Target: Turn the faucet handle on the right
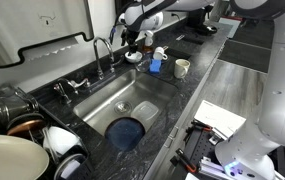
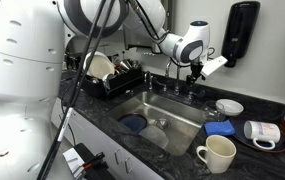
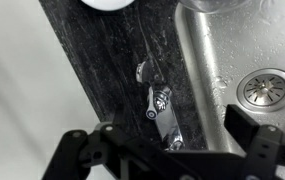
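Both jaws of the claw (image 3: 162, 150) stand wide apart, empty, at bottom of wrist view. Above them the faucet handle (image 3: 154, 100) sits at frame centre on the dark tabletop (image 3: 92, 80), untouched. Step, as judged: approach. Next: descend, straddle lever, close, then rotate.

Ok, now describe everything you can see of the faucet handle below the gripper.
In the wrist view the faucet handle is a small, shiny chrome lever on a short stem, catching bright highlights. It stands on the dark speckled countertop, just beside the rim of the steel sink, with its lever lying roughly along that edge. The gripper hovers above it, fingers spread open on either side; nothing appears to touch it.
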{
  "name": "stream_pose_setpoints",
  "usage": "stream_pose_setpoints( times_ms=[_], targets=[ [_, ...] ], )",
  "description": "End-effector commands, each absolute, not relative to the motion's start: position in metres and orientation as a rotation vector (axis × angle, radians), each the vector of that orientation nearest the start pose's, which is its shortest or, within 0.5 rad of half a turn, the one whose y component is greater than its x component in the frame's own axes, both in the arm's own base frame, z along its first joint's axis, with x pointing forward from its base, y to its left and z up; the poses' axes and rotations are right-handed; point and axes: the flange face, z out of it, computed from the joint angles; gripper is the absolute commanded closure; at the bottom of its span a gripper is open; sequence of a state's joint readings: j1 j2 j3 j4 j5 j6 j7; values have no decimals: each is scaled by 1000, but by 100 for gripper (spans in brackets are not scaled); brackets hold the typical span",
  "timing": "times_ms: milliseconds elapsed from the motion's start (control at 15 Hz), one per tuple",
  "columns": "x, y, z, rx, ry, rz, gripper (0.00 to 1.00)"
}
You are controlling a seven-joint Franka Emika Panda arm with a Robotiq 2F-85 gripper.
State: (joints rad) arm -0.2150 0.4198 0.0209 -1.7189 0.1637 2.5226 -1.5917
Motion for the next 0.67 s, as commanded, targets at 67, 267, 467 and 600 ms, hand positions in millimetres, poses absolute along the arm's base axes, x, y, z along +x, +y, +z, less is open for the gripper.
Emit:
stream_pose_setpoints(
  times_ms=[67,267,467,600],
  targets=[
    [702,-146,372,-2673,-1847,-553,0],
    [715,-154,361,-2713,-1767,-546,0],
    [724,-160,347,-2702,-1705,-512,0],
    [729,-165,339,-2697,-1684,-479,0]
  ],
)
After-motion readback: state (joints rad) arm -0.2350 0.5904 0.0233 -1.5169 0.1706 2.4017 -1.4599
